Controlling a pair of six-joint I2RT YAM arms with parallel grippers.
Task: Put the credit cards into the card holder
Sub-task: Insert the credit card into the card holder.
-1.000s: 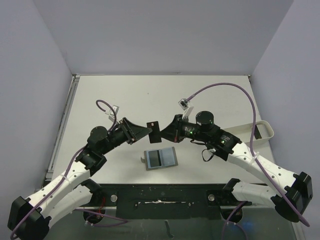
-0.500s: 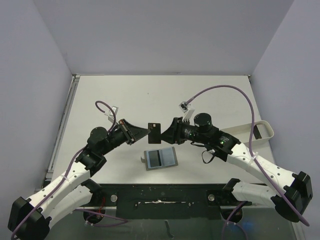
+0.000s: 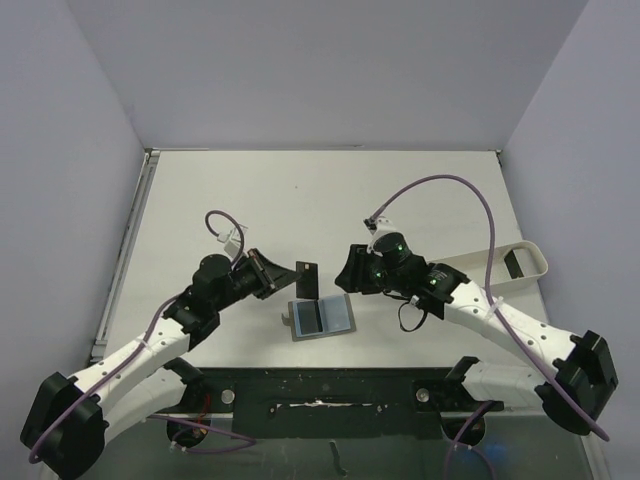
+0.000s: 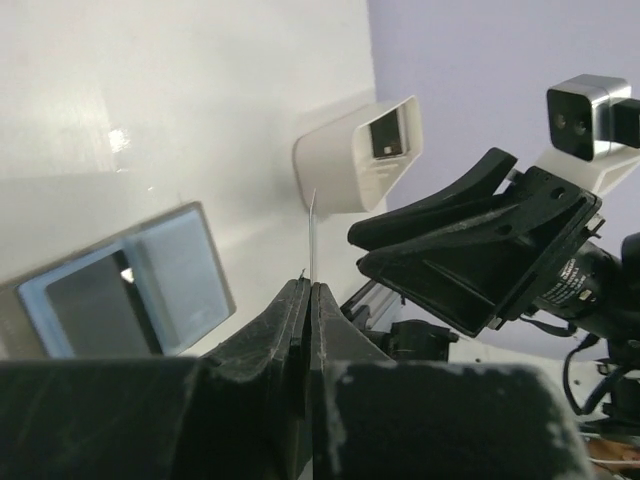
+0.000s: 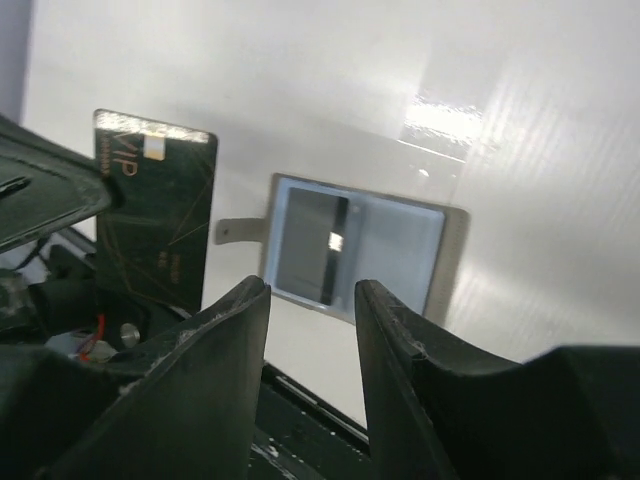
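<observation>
Right wrist cam reads "VIP" in pale letters on the dark card (image 5: 152, 220); the smaller print is too tiny to make out. That card stands upright off the bench (image 3: 250, 190), just past the holder (image 5: 400, 245), with the left gripper (image 4: 307, 290) pinched tight on it. Close by, the right gripper (image 5: 310, 290) has its jaws apart and empty. The holder lies open, blue lining up, with another dark card (image 5: 310, 248) in one pocket.

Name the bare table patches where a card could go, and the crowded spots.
Bare: the table beyond both arms and along its left edge. Crowded: the centre, where left claw, card, right claw and wallet cluster; tray at right.
</observation>
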